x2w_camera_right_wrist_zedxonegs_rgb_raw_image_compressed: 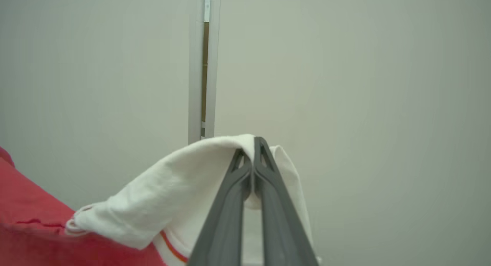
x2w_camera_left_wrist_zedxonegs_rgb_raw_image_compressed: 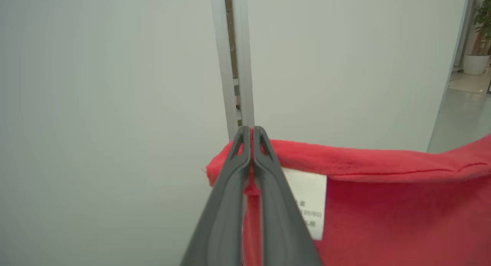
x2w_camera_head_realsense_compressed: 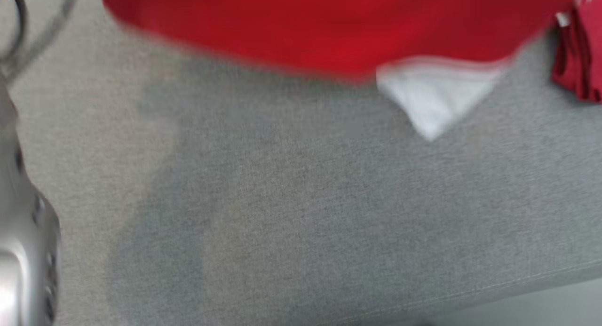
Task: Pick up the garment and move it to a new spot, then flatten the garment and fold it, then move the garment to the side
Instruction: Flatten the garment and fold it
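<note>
The left pincer is fully closed. Its two long dark fingers lie pressed together, with a fold of the red garment nipped between them near the tips. The fingers point up and away towards a pale wall, so this arm is holding the top edge of the garment up in the air. Just right of the fingers, a white label is sewn under the red hem. It has a few lines of grey print, but they are too blurred to read.

The right pincer is closed in the same way, with its fingers together and pointing up at the same kind of wall. It grips the white part of the garment, which drapes over the fingertips and falls to both sides. A thin red stripe runs along the white cloth lower down, where it joins the red fabric.

In the head view, which is blurred, the garment stretches across the top above a worktop covered in grey cloth, with a white corner hanging down. I cannot tell if that corner touches the worktop. A pale forearm stands at the left edge. A bunch of red cloth is at the right edge, and I cannot tell if it belongs to the garment. A potted plant stands far behind in the left wrist view.
</note>
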